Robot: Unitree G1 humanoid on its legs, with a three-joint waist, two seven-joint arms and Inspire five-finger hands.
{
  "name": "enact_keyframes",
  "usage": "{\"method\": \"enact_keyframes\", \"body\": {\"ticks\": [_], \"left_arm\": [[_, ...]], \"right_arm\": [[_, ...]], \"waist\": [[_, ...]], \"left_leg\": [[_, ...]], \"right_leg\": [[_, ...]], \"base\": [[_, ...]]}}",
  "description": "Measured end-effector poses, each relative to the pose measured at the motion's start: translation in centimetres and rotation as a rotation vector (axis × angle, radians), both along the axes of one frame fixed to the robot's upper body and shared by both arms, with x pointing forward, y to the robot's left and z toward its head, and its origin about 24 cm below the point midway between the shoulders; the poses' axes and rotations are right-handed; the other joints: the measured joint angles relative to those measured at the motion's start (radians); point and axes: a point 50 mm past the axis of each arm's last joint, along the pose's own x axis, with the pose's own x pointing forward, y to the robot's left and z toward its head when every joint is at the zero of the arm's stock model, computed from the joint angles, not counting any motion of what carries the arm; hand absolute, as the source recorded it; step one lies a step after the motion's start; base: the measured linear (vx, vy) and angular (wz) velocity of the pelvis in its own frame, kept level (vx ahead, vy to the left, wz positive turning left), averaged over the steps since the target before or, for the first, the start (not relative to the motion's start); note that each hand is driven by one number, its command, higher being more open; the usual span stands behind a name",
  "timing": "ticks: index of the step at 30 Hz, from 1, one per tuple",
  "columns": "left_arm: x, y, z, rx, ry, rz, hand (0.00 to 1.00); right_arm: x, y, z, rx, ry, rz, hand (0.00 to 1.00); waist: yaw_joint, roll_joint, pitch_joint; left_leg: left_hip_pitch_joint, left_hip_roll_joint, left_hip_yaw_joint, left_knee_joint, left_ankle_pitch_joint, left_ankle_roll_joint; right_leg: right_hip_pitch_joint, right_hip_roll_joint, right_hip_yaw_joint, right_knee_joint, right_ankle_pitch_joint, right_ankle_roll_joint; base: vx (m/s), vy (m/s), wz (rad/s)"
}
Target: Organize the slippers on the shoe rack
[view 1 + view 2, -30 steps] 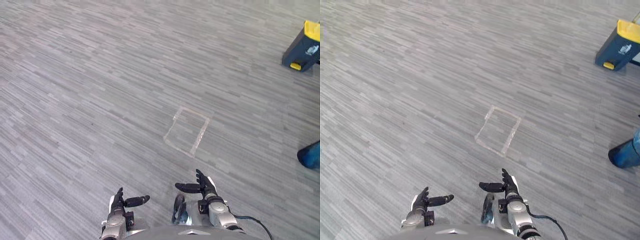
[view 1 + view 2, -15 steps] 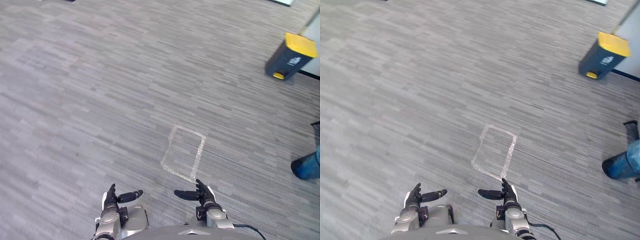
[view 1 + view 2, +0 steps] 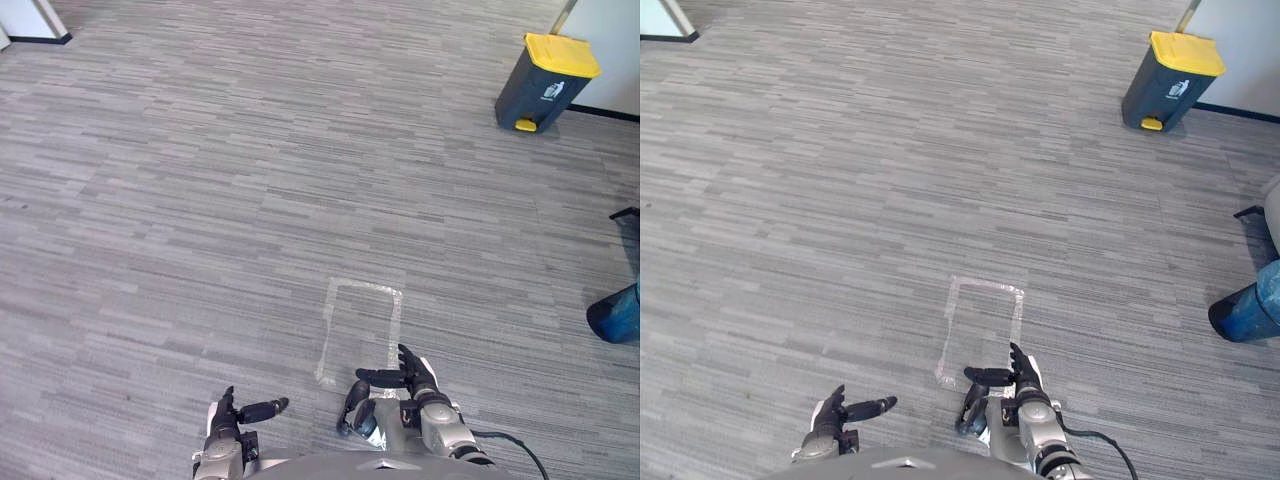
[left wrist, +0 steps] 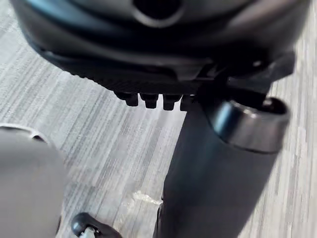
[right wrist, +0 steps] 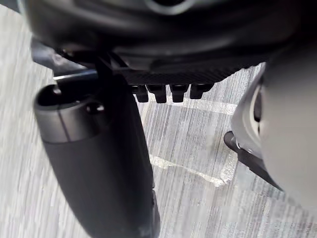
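Note:
Both hands hang low in front of me over grey carpet floor. My left hand (image 3: 232, 415) has straight fingers and its thumb points to the right; it holds nothing. My right hand (image 3: 412, 372) is also open and holds nothing, with its thumb stretched to the left. It hovers just above the near edge of a taped rectangle (image 3: 360, 330) on the floor. In the left wrist view the thumb (image 4: 223, 163) stands out over bare carpet. The right wrist view shows the thumb (image 5: 99, 163) above the tape line (image 5: 188, 171).
A dark bin with a yellow lid (image 3: 545, 70) stands at the far right by a white wall. A blue thing (image 3: 615, 315) sits at the right edge of the floor. A white wall base (image 3: 25, 20) shows at the far left corner.
The camera has moved: the bin has slid left and farther in, and the taped rectangle now lies right before my right hand. Both hands keep the same open pose.

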Motion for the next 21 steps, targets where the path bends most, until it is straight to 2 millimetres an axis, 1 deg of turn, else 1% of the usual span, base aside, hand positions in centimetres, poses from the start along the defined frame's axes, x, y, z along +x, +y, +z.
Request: {"method": "enact_keyframes", "body": {"ticks": [1,2,3,4,5,6,7,8,9,10,11,12,13,14,15,16,17,19,21], "left_arm": [[0.1,0.0,0.0,-0.001,-0.005,-0.001,1.0],[0.5,0.4,0.3,0.016,-0.028,-0.015,1.0],[0.5,0.5,0.4,0.019,-0.03,-0.015,1.0],[0.8,0.6,0.5,0.02,-0.045,-0.012,1.0],[0.9,0.5,0.6,0.022,-0.053,-0.008,1.0],[1.2,0.5,0.7,0.023,-0.064,-0.007,1.0],[1.3,0.6,0.8,0.025,-0.072,-0.005,1.0],[1.5,0.6,0.9,0.027,-0.083,-0.003,1.0],[1.5,0.5,0.9,0.022,-0.086,0.005,1.0],[1.4,0.3,0.8,0.014,-0.081,0.012,1.0],[1.3,0.4,0.8,0.014,-0.073,0.019,1.0],[1.2,0.6,0.7,0.02,-0.067,0.014,1.0],[1.2,0.7,0.8,0.022,-0.066,0.014,1.0],[1.1,0.8,0.7,0.022,-0.056,0.015,1.0],[1.1,0.8,0.6,0.021,-0.054,0.016,1.0],[0.7,0.9,0.5,0.018,-0.033,0.024,1.0],[0.4,1.0,0.4,0.024,-0.02,0.028,1.0],[0.0,1.4,0.2,0.036,-0.004,0.029,1.0],[-0.2,1.6,0.2,0.038,0.005,0.034,1.0]], "right_arm": [[0.0,0.1,0.0,0.002,-0.001,-0.001,1.0],[-0.1,0.4,-0.1,0.017,0.006,-0.014,1.0],[-0.2,0.5,-0.1,0.021,0.01,-0.016,1.0],[-0.1,0.7,-0.2,0.027,0.013,-0.022,1.0],[-0.1,0.7,-0.2,0.028,0.014,-0.03,1.0],[-0.4,0.6,-0.3,0.03,0.022,-0.048,1.0],[-0.6,0.5,-0.4,0.031,0.031,-0.057,1.0],[-0.6,0.4,-0.4,0.028,0.035,-0.071,1.0],[-0.6,0.2,-0.5,0.019,0.038,-0.077,1.0],[-0.7,0.0,-0.5,0.013,0.042,-0.077,1.0],[-0.9,0.1,-0.6,0.013,0.049,-0.074,1.0],[-0.9,0.3,-0.6,0.019,0.049,-0.074,1.0],[-1.2,0.5,-0.7,0.028,0.058,-0.074,1.0],[-1.1,0.8,-0.7,0.035,0.053,-0.074,1.0],[-1.0,0.8,-0.7,0.036,0.052,-0.073,1.0],[-0.8,1.1,-0.6,0.043,0.053,-0.067,1.0],[-0.7,1.3,-0.6,0.047,0.052,-0.061,1.0],[-0.5,1.6,-0.6,0.054,0.051,-0.04,1.0],[-0.3,1.7,-0.5,0.051,0.047,-0.03,1.0]], "waist": [[0.001,-0.003,-0.001],[0.004,-0.018,-0.006],[0.004,-0.024,-0.005],[0.007,-0.031,0.0],[0.014,-0.032,0.004],[0.021,-0.036,0.009],[0.026,-0.039,0.011],[0.032,-0.044,0.02],[0.033,-0.041,0.021],[0.033,-0.034,0.016],[0.037,-0.045,0.017],[0.034,-0.049,0.013],[0.036,-0.065,0.004],[0.038,-0.065,0.004],[0.038,-0.066,0.005],[0.037,-0.059,0.009],[0.037,-0.052,0.012],[0.033,-0.045,0.011],[0.031,-0.045,0.011]], "left_leg": [[-0.019,0.01,0.004,0.031,-0.012,0.001],[-0.102,0.009,0.012,0.035,-0.071,0.024],[-0.117,-0.001,0.015,-0.008,-0.083,0.025],[-0.145,-0.025,0.004,-0.121,-0.108,0.033],[-0.162,-0.042,-0.013,-0.199,-0.12,0.034],[-0.191,-0.103,-0.11,-0.376,-0.12,0.032],[-0.199,-0.131,-0.167,-0.437,-0.117,0.032],[-0.207,-0.178,-0.277,-0.535,-0.094,0.026],[-0.198,-0.201,-0.325,-0.573,-0.016,0.011],[-0.178,-0.202,-0.325,-0.582,0.05,0.019],[-0.162,-0.214,-0.297,-0.57,0.051,0.05],[-0.153,-0.218,-0.267,-0.562,0.027,0.059],[-0.139,-0.222,-0.222,-0.541,-0.01,0.078],[-0.1,-0.223,-0.162,-0.548,-0.03,0.096],[-0.089,-0.223,-0.149,-0.553,-0.032,0.099],[-0.018,-0.223,-0.084,-0.598,-0.033,0.114],[0.04,-0.222,-0.042,-0.636,-0.033,0.12],[0.114,-0.209,0.019,-0.695,-0.033,0.12],[0.131,-0.195,0.059,-0.726,-0.033,0.12]], "right_leg": [[0.012,0.003,0.006,-0.004,-0.005,0.001],[0.064,0.009,0.044,-0.04,-0.01,0.008],[0.074,0.007,0.058,-0.052,-0.008,0.012],[0.098,0.007,0.102,-0.072,-0.005,0.017],[0.107,0.006,0.128,-0.08,-0.003,0.022],[0.124,-0.005,0.182,-0.088,-0.005,0.04],[0.127,-0.013,0.207,-0.087,-0.009,0.049],[0.131,-0.029,0.255,-0.074,-0.022,0.072],[0.133,-0.035,0.296,-0.056,-0.039,0.099],[0.134,-0.035,0.323,-0.046,-0.049,0.116],[0.138,-0.047,0.354,-0.031,-0.062,0.135],[0.135,-0.065,0.375,-0.021,-0.068,0.144],[0.122,-0.085,0.397,0.017,-0.08,0.163],[0.081,-0.111,0.393,0.112,-0.088,0.176],[0.073,-0.117,0.386,0.137,-0.088,0.177],[0.029,-0.162,0.307,0.261,-0.084,0.183],[0.014,-0.204,0.211,0.341,-0.1,0.167],[-0.005,-0.244,0.059,0.392,-0.128,0.12],[-0.04,-0.245,-0.011,0.358,-0.129,0.119]], "base": [[0.36,-0.014,-0.58],[0.34,0.026,-0.55],[0.32,0.073,-0.9],[0.37,0.137,-0.81],[0.3,0.148,-1.16],[0.3,0.189,-0.99],[0.29,0.219,-1.17],[0.35,0.304,-1.07],[0.3,0.277,-1.11],[0.25,0.242,-0.94],[0.25,0.237,-0.75],[0.24,0.236,-0.9],[0.32,0.351,-1.12],[0.24,0.287,-1.04],[0.26,0.31,-1.18],[0.19,0.215,-1.09],[0.19,0.205,-1.22],[0.19,0.136,-0.88],[0.16,0.01,-0.67]]}}
